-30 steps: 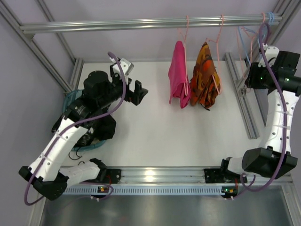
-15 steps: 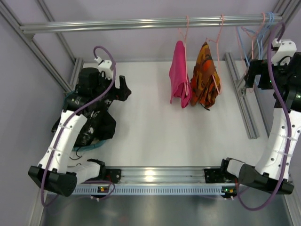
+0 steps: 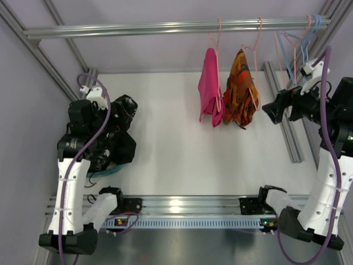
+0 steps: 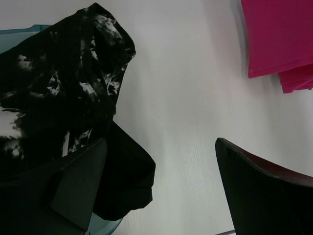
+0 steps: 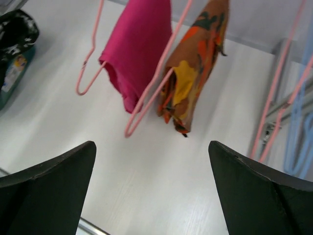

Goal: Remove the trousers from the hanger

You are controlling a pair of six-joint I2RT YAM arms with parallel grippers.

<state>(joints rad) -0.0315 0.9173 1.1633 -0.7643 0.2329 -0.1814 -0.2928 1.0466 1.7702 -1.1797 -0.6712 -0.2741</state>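
The trousers (image 4: 73,73), black with white speckles, lie heaped in a teal basket (image 4: 39,28) at the table's left edge, free of any hanger. From above they show as a dark pile (image 3: 113,149). My left gripper (image 4: 161,196) hangs open just above and beside the pile, holding nothing; from above it (image 3: 128,107) blends with the cloth. The hanger (image 3: 298,52), bare pale-pink wire, hangs on the right end of the rail among light-blue ones. My right gripper (image 3: 274,109) is open and empty, left of that hanger and pointing toward the hung garments; the hanger (image 5: 281,78) runs along its view's right edge.
A magenta garment (image 3: 209,88) and an orange patterned one (image 3: 240,91) hang on pink hangers from the rail (image 3: 138,27). Light-blue hangers (image 3: 287,41) crowd the rail's right end. An aluminium frame bar (image 3: 287,121) lies along the table's right side. The basket (image 5: 12,78) shows far left.
My right gripper opened at the rail's right end, then rose and swung left, toward the hung garments. My left arm pulled back left until its gripper came over the basket.
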